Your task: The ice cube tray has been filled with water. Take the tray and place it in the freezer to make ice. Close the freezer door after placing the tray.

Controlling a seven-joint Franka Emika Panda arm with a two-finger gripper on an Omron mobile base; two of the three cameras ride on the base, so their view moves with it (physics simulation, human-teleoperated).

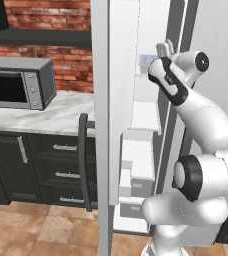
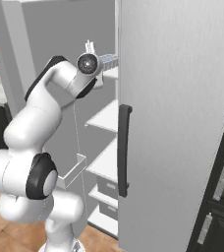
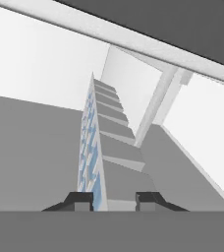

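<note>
My gripper [image 3: 114, 199] is shut on the ice cube tray [image 3: 111, 142], which shows edge-on between the two finger tips. Pale blue water [image 3: 90, 147] shows in its cells on one face. In the left base view the gripper [image 1: 158, 55] holds the tray [image 1: 145, 62] high up, just inside the freezer [image 1: 145, 116] above its white shelves. In the right base view the tray [image 2: 109, 60] sticks out from the gripper [image 2: 98, 58] toward the upper shelf. The freezer door [image 1: 108, 125] stands wide open, left of the arm.
The door's dark handle [image 1: 82, 161] faces the counter [image 1: 46, 117] with the microwave [image 1: 18, 82]. Door bins [image 1: 131, 180] jut toward the arm. The fridge's other grey door [image 2: 182, 123] is shut, close on the right. Dark lower cabinets [image 1: 41, 170] line the left.
</note>
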